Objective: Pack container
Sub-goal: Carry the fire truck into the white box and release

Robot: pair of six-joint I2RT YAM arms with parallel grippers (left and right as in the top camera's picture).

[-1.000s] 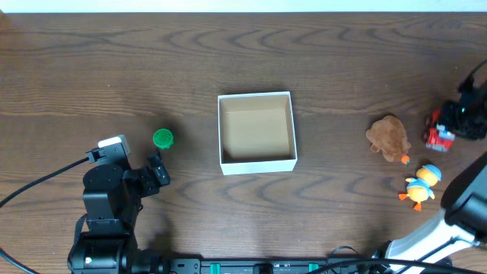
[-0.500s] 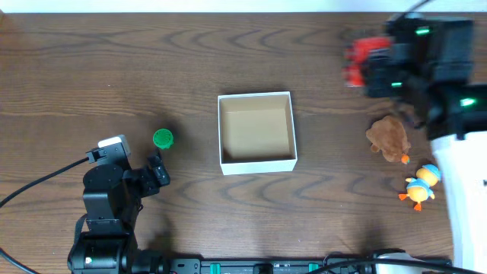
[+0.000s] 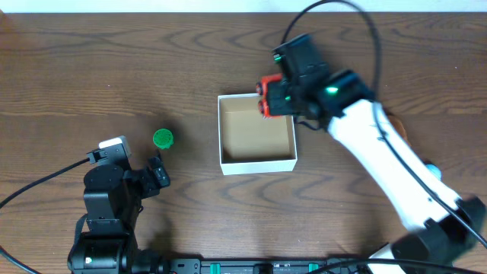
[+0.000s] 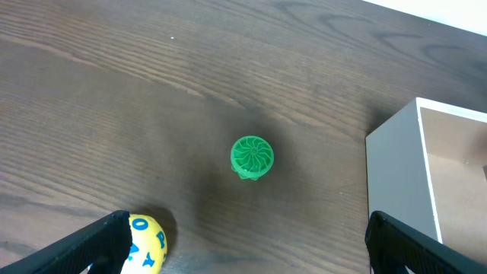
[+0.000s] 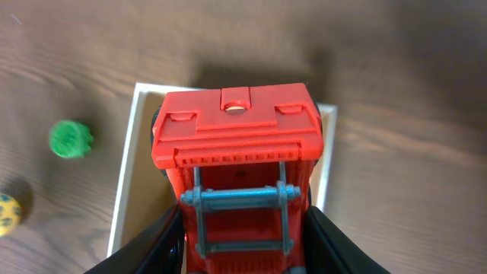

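Note:
The container is a small square white box with a tan interior at the table's middle; it also shows in the right wrist view and the left wrist view. My right gripper is shut on a red toy fire truck with a grey ladder, held above the container's far right corner. My left gripper is open and empty, near the table's left front. A green ridged toy lies ahead of it. A yellow ball with blue letters sits by its left finger.
A brown plush toy is mostly hidden under my right arm. A bit of the orange and blue duck toy shows at the right. The green toy and the yellow ball also show in the right wrist view.
My right gripper has carried the red fire truck from the table's far right edge leftward to above the container's far right corner. The left arm has not moved.

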